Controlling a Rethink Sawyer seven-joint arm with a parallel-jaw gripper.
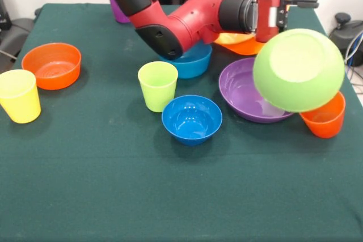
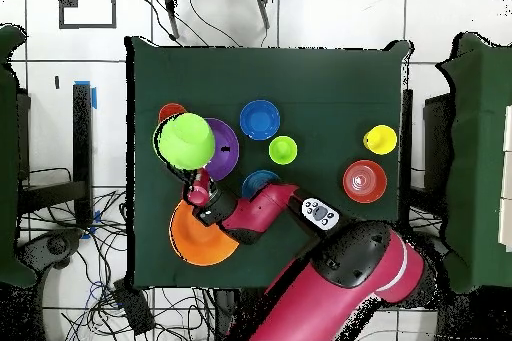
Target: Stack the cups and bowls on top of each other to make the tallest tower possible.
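The gripper has opened and let go of the large lime green bowl (image 1: 299,70), which is still in the air, tilted so that its underside faces the front camera; the bowl is still clear of the green table (image 1: 113,196). From above, the lifted bowl sits over the left edge of the purple bowl (image 2: 222,149) and beside the orange cup (image 2: 171,113). Behind the wrist lies the large yellow-orange bowl (image 1: 238,42), flat on the cloth. The step in hand looks like releasing a big bowl onto a base for the tower. The purple bowl just below seems the broadest seat, and the green one is tilted at release. Smaller pieces wait well apart: the dark blue bowl (image 1: 191,119), the light blue bowl (image 1: 194,62), the small orange bowl (image 1: 52,65), the lime green cup (image 1: 157,85), the yellow cup (image 1: 20,96) and the purple cup (image 1: 117,8).
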